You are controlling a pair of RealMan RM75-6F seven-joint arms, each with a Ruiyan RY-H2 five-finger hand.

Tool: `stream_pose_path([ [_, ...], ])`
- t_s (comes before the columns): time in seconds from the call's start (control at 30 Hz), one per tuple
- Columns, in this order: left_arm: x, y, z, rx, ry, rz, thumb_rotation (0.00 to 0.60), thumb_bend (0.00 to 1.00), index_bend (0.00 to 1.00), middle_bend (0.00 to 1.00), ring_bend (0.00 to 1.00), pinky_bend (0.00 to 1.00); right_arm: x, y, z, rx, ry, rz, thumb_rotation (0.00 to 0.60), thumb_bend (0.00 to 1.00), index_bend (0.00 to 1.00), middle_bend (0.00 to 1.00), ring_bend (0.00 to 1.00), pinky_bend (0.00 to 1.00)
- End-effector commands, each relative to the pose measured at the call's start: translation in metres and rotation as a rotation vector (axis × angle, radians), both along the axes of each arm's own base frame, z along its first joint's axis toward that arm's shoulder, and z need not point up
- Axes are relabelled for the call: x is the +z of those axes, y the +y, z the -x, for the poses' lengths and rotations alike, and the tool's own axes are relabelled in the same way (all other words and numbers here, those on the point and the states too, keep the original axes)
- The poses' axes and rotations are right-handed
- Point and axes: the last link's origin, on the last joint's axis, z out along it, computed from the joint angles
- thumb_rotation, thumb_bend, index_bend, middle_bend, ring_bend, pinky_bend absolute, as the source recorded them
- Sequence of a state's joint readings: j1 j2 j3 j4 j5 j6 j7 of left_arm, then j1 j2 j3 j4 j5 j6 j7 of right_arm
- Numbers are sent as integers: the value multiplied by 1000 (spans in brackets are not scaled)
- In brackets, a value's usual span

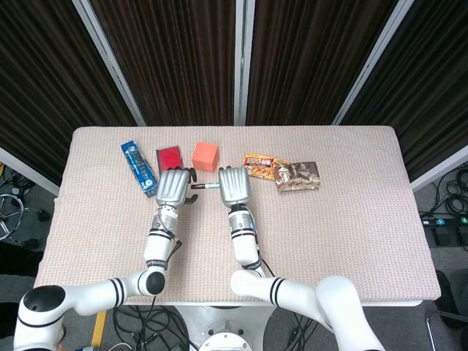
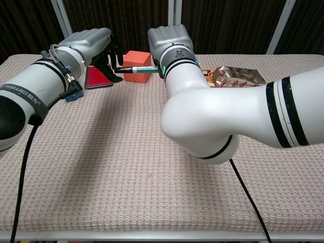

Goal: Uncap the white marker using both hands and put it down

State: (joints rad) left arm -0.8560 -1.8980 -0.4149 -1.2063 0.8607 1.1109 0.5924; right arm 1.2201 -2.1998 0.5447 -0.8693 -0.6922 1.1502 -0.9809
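While raised above the table [image 1: 344, 219], the right hand [image 1: 235, 185] grips the white marker [image 2: 137, 69] level, its black capped end [image 2: 120, 70] pointing at the left hand [image 1: 173, 187]. Left hand: fingers [image 2: 104, 56] curled beside that end, contact with it not discernible. Behind on the table: orange block [image 1: 205, 155], red pad [image 1: 169, 156], blue packet [image 1: 138, 167], two snack packets [image 1: 287, 174].
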Motion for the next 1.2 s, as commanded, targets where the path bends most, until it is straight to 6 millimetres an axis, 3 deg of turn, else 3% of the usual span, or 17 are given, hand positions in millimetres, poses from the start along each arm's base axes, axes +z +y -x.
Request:
stream_pose_path([
  [0.03,-2,1,-2,2,-4,1,600,195,500,508,414,455,0,0,-1,1,-3,0,600,283,620,607,737,899],
  [0.5,-5,3,1,32,-18,-4,600,246,543,549,456,497,-1,-1,-2,0,-7,-6,600,284,620,608,737,899],
  [0.97,-4,4,-2,3,-66,-12,600,388,673,679,596,616,5,-2,3,-5,-10,4,600,284,620,608,737,899],
  [1.1,5,5,9,5,-76,-24,600,395,692,706,623,638,12,-3,13,-17,-12,20,600,285,620,609,737,899],
  [1.2,18,4,28,27,-88,-57,600,397,700,719,636,649,23,-2,27,-34,-23,43,600,286,622,610,737,899],
])
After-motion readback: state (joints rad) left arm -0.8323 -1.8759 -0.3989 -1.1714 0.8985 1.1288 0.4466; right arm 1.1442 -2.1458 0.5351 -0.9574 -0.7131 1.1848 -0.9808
